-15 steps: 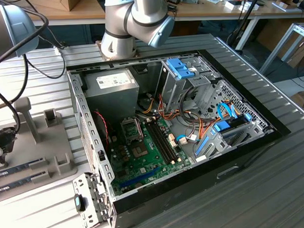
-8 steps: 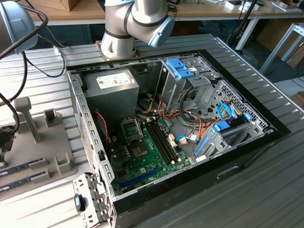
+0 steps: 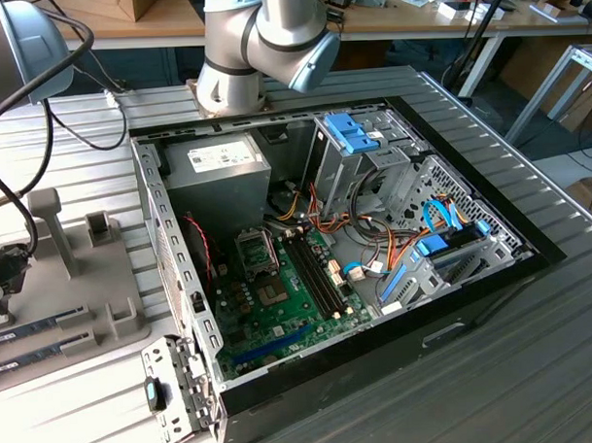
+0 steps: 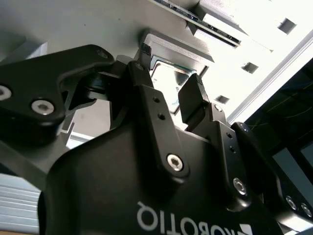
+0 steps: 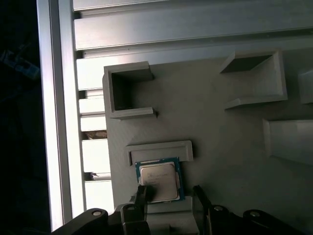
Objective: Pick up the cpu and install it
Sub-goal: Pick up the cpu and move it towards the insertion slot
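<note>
The gripper [image 5: 169,192] holds its fingers [image 5: 141,197] apart astride the cpu [image 5: 159,180]: light, stiff, delicate (likely fragile underneath), best pinched by opposite edges.

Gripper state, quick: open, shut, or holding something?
Gripper: open, with a finger on either side of the cpu, not clamped on it.
</note>
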Motion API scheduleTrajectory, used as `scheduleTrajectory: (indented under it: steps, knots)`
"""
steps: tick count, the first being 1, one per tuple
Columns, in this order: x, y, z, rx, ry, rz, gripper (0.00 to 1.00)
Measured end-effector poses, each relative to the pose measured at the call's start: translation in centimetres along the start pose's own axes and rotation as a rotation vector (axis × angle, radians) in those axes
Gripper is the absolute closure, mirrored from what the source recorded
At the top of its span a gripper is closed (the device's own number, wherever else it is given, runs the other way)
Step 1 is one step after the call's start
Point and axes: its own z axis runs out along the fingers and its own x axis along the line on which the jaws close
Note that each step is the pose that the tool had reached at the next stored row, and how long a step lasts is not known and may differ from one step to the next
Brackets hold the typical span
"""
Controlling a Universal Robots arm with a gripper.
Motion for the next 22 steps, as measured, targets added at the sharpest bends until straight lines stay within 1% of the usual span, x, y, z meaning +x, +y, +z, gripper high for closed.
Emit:
scheduleTrajectory:
  steps: [4,11,14,17,18,19,20,21,22]
  knots:
    - [-0.23,0.01,0.12,0.0000,0.0000,0.000,0.51]
    - [-0.54,0.03,0.56,0.0003,0.0003,0.000,0.51]
    - [-0.60,0.03,0.85,0.0007,0.0012,0.000,0.51]
    - [-0.61,0.03,0.96,0.0000,0.0001,0.000,0.51]
    - [-0.60,0.03,0.89,-0.0002,-0.0004,0.000,0.51]
    - [-0.56,0.04,0.73,-0.0029,-0.0021,0.000,0.51]
    - [-0.54,0.05,0.58,-0.0040,-0.0025,0.000,0.51]
    - [-0.49,0.04,0.27,-0.0037,-0.0007,0.000,0.51]
    - [-0.45,0.03,0.06,-0.0042,-0.0003,0.000,0.51]
